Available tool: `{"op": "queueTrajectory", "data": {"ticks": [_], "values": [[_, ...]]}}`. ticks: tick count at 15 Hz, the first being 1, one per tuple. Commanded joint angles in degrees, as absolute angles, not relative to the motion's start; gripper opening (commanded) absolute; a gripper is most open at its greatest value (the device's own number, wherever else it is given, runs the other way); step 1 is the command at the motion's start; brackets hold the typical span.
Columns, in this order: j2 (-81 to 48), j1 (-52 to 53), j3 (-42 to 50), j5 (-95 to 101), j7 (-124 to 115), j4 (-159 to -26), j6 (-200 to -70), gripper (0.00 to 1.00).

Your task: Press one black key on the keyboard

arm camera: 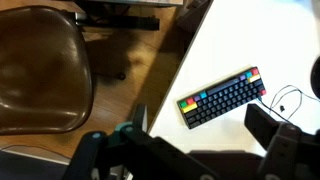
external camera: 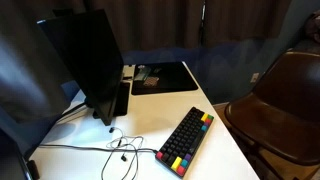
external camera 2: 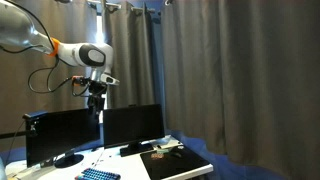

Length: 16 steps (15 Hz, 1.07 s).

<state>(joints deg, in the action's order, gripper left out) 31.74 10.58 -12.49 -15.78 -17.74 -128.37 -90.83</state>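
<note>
Monitor (external camera: 85,60) is seen at the left of the white desk (external camera: 150,110) in an exterior view, and thin cables (external camera: 120,148) are laid before it. Further right, the keyboard (external camera: 186,141) is placed slanted near the desk's edge, its coloured keys turned toward a brown chair (external camera: 280,100). The hand (external camera 2: 96,97) is held high above the desk, well apart from the keyboard. In the wrist view its fingers (arm camera: 140,118) are seen spread wide, with nothing gripped.
</note>
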Motion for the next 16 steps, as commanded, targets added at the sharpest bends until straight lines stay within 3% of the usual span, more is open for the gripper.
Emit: {"op": "queueTrajectory", "data": {"ticks": [1, 9, 16], "values": [[31.8, 9.8, -13.1, -16.0, -17.5, -128.2, -90.6, 1.00], [30.6, 10.4, -13.4, -16.5, -16.4, -127.9, -91.1, 1.00], [13.6, 18.5, -22.1, -18.0, -6.9, -123.9, -105.1, 1.00]]}}
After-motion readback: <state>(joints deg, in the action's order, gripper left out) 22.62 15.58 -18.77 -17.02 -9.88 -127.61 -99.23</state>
